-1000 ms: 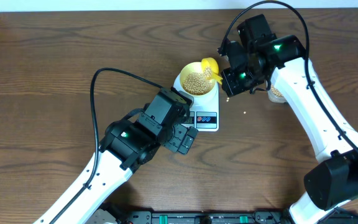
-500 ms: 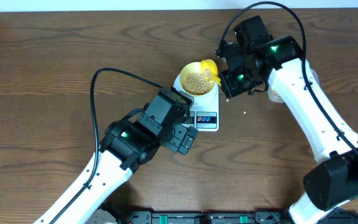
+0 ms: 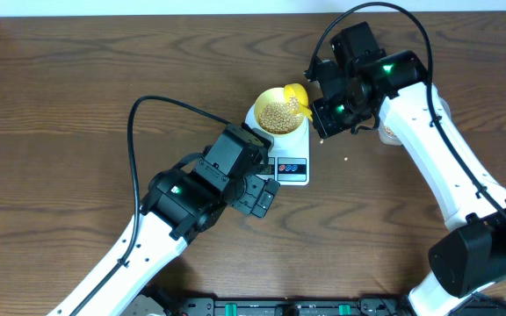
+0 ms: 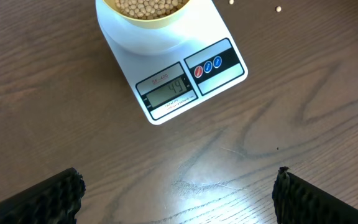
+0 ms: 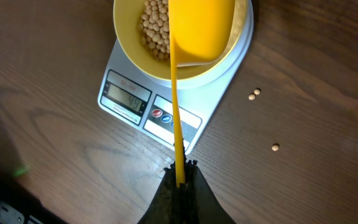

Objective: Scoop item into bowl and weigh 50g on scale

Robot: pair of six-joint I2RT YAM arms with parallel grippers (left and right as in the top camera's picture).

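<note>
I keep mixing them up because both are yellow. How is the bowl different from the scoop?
The bowl is round, handle-free and pale yellow; the scoop is deeper yellow with a long thin handle. The bowl sits on the scale; the scoop is held over it by the right gripper. Both are yellow.

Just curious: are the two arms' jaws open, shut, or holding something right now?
Left gripper: open, empty.
Right gripper: shut on the handle of the yellow scoop.
</note>
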